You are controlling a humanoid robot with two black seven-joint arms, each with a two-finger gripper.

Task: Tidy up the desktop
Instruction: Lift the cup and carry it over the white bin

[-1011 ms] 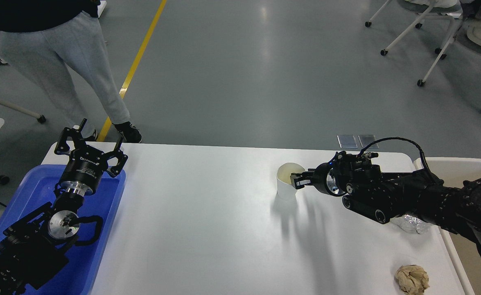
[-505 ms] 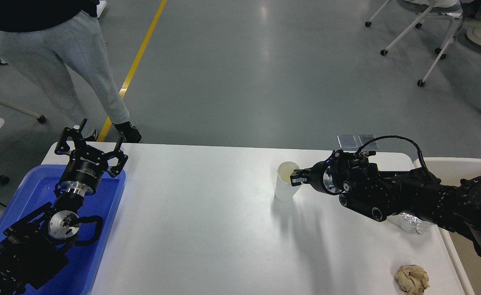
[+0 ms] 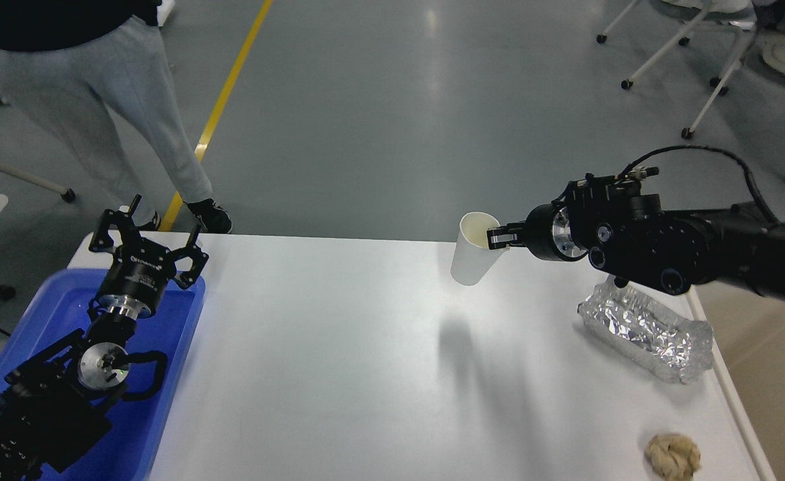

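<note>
The right claw (image 3: 497,236) pinches the rim of a white paper cup (image 3: 471,250), held clear above the white tabletop (image 3: 339,361). Nearer lie a crumpled foil container (image 3: 646,330) and a brown paper wad (image 3: 673,455). The left claw (image 3: 146,230), apparently empty and spread wide, hangs over a blue tray (image 3: 172,347). Grey floor lies beyond, with a yellow line (image 3: 222,110).

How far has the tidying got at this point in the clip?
Nothing visibly put away yet. In hand: the right gripper pinches the rim of the paper cup, lifted off the desktop. Left: the foil wrap and crumpled paper ball. The left gripper is open over the blue tray.
</note>
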